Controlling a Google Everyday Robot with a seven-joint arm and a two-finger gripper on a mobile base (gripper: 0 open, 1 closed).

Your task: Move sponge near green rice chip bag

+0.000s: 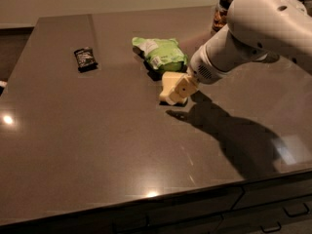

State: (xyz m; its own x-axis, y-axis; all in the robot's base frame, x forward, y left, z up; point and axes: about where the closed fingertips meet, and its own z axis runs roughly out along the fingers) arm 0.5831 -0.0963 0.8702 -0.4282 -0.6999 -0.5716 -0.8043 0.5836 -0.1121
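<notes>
The pale yellow sponge (168, 86) is tilted on edge, its lower end at the tabletop, just in front of the green rice chip bag (163, 53). A narrow gap lies between them. The bag is crinkled light green with white label patches and lies flat near the table's back middle. My gripper (181, 88) reaches in from the right on the white arm (253, 30) and is open at the sponge's right side.
A small black wrapped snack bar (84, 58) lies at the back left. A dark-lidded jar (223, 9) stands at the back right, partly behind the arm. The dark brown table (97, 145) has its front edge near the bottom, with drawers below.
</notes>
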